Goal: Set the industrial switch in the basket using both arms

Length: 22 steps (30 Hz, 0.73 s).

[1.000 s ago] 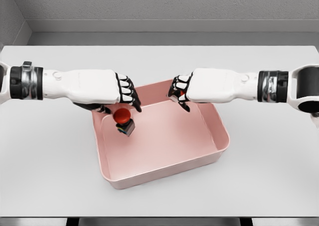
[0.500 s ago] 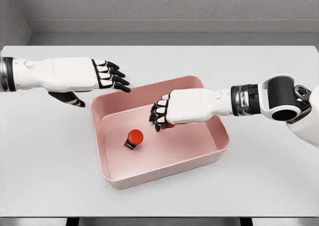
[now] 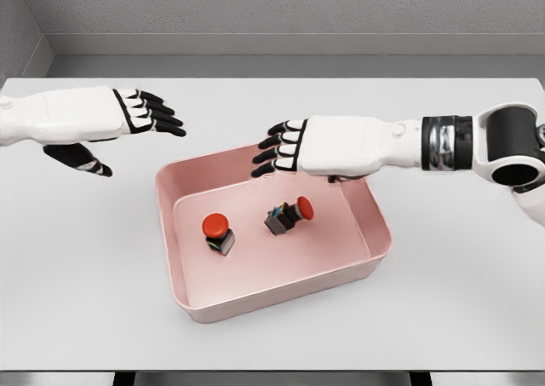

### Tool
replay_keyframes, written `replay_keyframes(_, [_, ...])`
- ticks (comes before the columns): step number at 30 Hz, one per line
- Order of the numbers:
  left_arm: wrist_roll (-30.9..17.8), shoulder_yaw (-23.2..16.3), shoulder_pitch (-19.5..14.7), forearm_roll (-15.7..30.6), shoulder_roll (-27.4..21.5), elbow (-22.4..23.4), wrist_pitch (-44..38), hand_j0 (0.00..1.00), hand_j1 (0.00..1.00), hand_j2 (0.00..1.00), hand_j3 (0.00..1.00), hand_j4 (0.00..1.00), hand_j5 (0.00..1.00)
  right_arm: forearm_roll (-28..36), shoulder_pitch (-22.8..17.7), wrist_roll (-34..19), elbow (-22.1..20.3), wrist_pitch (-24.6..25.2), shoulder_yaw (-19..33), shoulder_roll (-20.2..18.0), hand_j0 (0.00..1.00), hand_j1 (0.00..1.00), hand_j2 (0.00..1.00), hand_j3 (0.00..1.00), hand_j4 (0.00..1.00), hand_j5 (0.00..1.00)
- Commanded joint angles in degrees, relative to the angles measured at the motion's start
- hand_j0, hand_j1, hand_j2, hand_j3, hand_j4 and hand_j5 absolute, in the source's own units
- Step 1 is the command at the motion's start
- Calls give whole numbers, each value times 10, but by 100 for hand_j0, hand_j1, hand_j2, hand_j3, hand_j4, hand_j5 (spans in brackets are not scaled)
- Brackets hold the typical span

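Two industrial switches with red mushroom buttons lie inside the pink basket (image 3: 281,296). The left switch (image 3: 217,232) stands with its button up. The right switch (image 3: 288,215) lies tipped on its side. My left hand (image 3: 140,113) hovers over the table left of the basket, fingers spread, holding nothing. My right hand (image 3: 277,147) hangs above the basket's far rim, fingers extended and empty, just above the tipped switch.
The basket sits on a white table (image 3: 460,301) with a grey wall behind. Bare table surface surrounds the basket on all sides.
The right hand dropped its switch into the basket and rose with fingers extended. The left hand drew back to the left, away from the basket.
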<state>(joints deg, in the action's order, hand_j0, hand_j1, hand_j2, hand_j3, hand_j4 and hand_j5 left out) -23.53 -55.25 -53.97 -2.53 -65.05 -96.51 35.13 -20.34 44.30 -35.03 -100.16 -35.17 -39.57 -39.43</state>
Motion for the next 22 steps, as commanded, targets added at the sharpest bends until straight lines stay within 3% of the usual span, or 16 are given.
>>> replay_keyframes(1, [3, 1, 0, 9, -3, 9, -1, 100, 100, 100, 100, 100, 100, 41, 0, 0, 1, 2, 46, -15, 100, 100, 100, 100, 100, 100])
replay_keyframes(2, [3, 1, 1, 9, -3, 9, -1, 100, 100, 100, 100, 100, 100, 94, 0, 0, 1, 2, 57, -35, 100, 100, 100, 100, 100, 100])
replay_keyframes(5, [2, 1, 2, 8, -3, 17, -1, 100, 100, 100, 100, 100, 100, 101, -14, 0, 3, 2, 113, -66, 100, 100, 100, 100, 100, 100])
replay_keyframes(9, [2, 1, 5, 8, -2, 38, -1, 100, 100, 100, 100, 100, 100, 102, -74, 0, 31, 2, 196, -115, 100, 100, 100, 100, 100, 100])
replay_keyframes(17, [2, 0, 6, 8, -1, 38, -1, 100, 100, 100, 100, 100, 100, 98, -109, 0, 35, 2, 195, -126, 100, 100, 100, 100, 100, 100])
replay_keyframes(22, [2, -1, 9, 6, 1, 38, -1, 100, 100, 100, 100, 100, 100, 97, -111, 0, 34, 2, 194, -126, 100, 100, 100, 100, 100, 100])
